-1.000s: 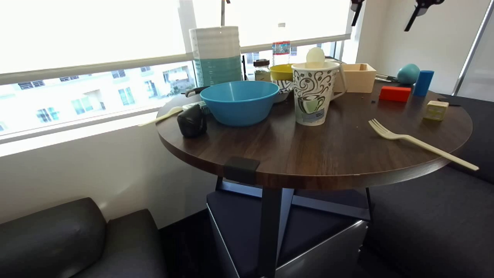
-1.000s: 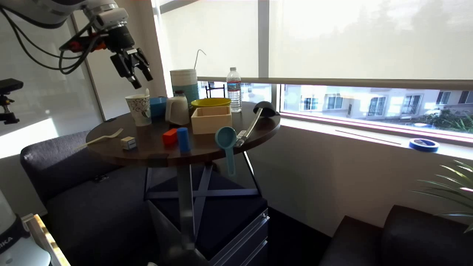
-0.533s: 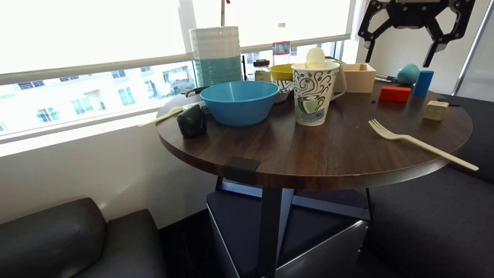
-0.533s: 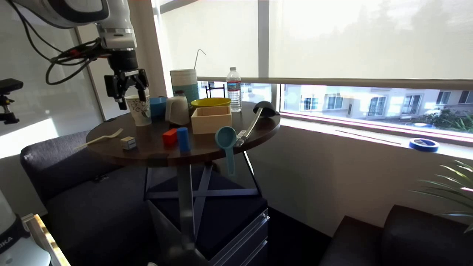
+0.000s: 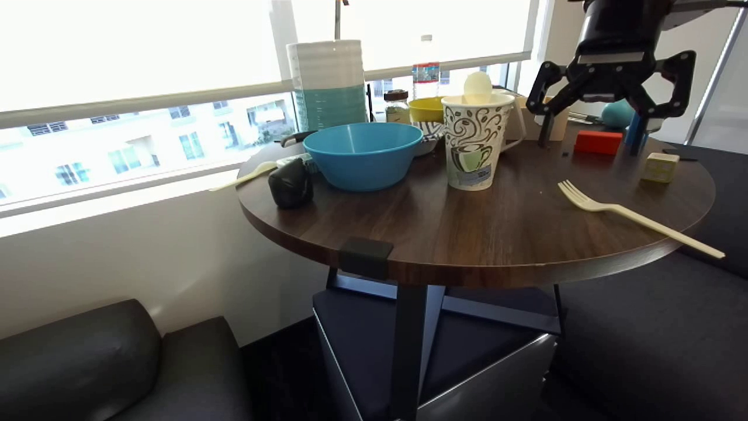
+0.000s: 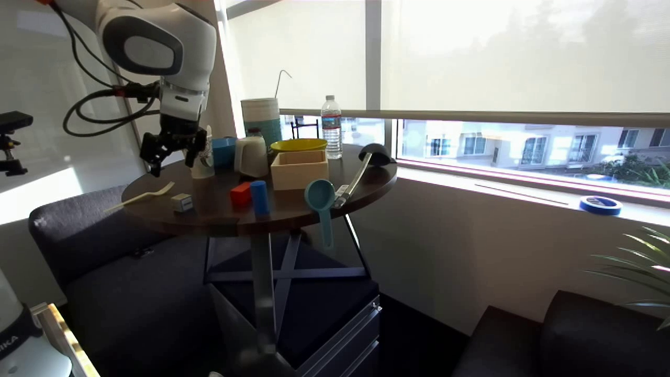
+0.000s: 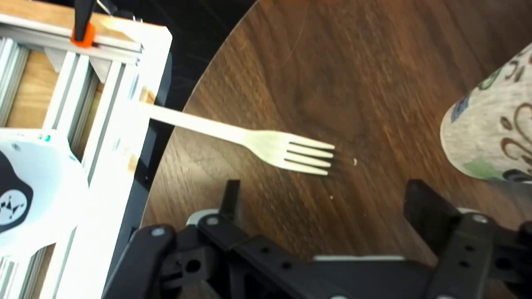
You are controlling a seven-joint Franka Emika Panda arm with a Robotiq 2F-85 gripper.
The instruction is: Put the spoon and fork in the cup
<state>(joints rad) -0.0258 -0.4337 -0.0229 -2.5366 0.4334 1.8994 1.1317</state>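
The pale fork (image 5: pixel 608 207) lies on the dark round table with its handle past the edge. It also shows in an exterior view (image 6: pixel 144 196) and in the wrist view (image 7: pixel 266 145). The patterned white cup (image 5: pixel 472 149) stands upright; it shows at the right of the wrist view (image 7: pixel 494 124). A pale rounded spoon end (image 5: pixel 478 85) sticks up out of the cup; the rest of the spoon is hidden inside. My gripper (image 5: pixel 590 146) is open and empty, pointing down above the table. In the wrist view the fingers (image 7: pixel 323 187) are wide apart, with the fork's tines ahead of them.
A blue bowl (image 5: pixel 362 158) and a black object (image 5: pixel 291 184) stand beside the cup. Another pale utensil (image 5: pixel 251 175) overhangs the table edge. A small cube (image 5: pixel 660 168), a red block (image 6: pixel 241 194), a blue cylinder (image 6: pixel 259 198) and a wooden box (image 6: pixel 298 175) stand near.
My gripper has come down from high above the table to low over it, turning to point downward. It stays open. The fork, cup and spoon have not moved.
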